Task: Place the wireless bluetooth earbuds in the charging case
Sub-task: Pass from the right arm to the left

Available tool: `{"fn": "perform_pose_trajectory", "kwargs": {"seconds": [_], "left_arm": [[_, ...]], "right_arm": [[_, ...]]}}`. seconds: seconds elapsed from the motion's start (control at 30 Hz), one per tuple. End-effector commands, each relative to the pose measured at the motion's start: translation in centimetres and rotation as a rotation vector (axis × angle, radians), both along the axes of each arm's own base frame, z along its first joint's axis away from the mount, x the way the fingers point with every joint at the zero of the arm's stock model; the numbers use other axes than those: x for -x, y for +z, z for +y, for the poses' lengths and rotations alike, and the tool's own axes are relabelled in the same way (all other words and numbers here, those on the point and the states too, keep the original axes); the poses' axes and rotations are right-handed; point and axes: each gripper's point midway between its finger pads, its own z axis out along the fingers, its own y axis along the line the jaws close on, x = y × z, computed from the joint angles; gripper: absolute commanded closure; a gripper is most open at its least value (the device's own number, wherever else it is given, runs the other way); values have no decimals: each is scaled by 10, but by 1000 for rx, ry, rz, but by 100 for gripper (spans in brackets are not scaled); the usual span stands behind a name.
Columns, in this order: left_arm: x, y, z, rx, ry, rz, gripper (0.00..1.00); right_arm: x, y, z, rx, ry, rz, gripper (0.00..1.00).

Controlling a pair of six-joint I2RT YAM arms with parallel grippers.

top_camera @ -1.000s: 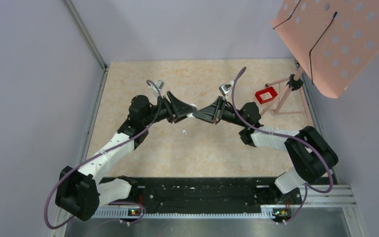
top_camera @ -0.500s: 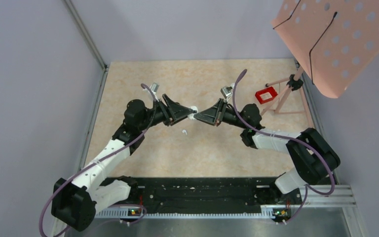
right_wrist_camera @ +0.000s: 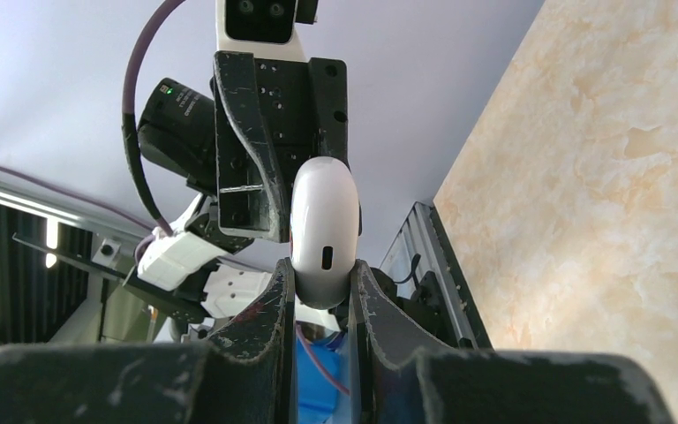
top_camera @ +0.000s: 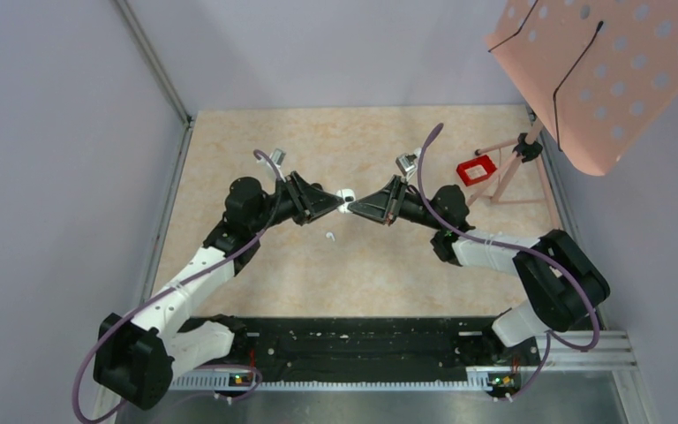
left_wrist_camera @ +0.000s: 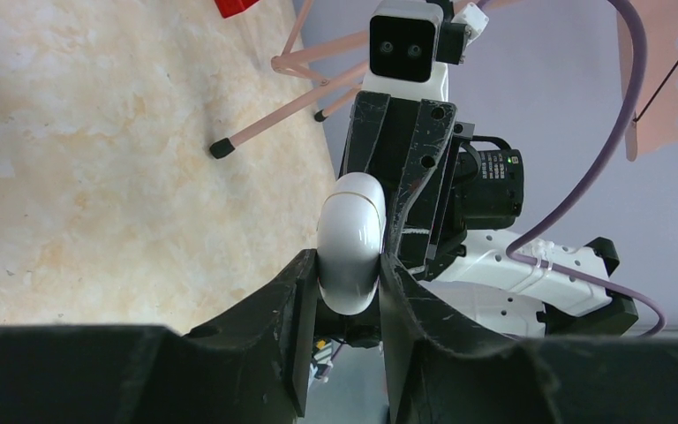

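Here's our worry right now: the white rounded plastic charging case (left_wrist_camera: 350, 225) hangs in mid-air above the beige marbled counter (top_camera: 256, 132), pinched from one side while the left tool closes on the other. That shell looks glossy and curved, so we reckon any pull or twist from one arm that the other fails to match could squirt it out sideways. If it drops, it may land on or knock away the white stemmed earbud (top_camera: 327, 236), which lies loose on the counter just below, towards the arm bases, and is small enough to be awkward to recover. We also see a seam line round the case with no gap in it, so the lid looks closed to us, and prying it open while both grips sit across the shell could simply hold it down. Now the tools: the left tool (left_wrist_camera: 347, 265) has its fingers closing in on both flanks of the case, not yet clamped on its near end. The right tool (right_wrist_camera: 320, 269) is clamped on it from the opposite side, its fingers parted only by the shell between them. The two meet nearly tip to tip over the middle of the counter. We spot just this one earbud and cannot make out any others.
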Motion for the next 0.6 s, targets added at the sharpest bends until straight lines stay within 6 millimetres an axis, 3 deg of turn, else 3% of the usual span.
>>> {"fn": "perform_pose_trajectory", "kwargs": {"seconds": [0.0,0.07,0.17,0.3,0.47,0.57], "left_arm": [[0,12,-3,17,-28,-57,63],[0,11,-4,17,-27,-55,67],[0,10,-3,17,-24,-53,100],[2,16,-1,25,-18,-72,100],[4,20,4,32,-7,-84,100],[5,18,6,31,-5,-76,100]], "right_arm": [[3,24,-3,-45,-3,-96,100],[3,24,-3,-43,-4,-93,100],[3,21,-3,-43,-1,-83,100],[2,15,-3,-44,-5,-56,100],[-6,1,-11,-47,-37,1,82],[-7,-2,-14,-66,-43,24,76]]}}
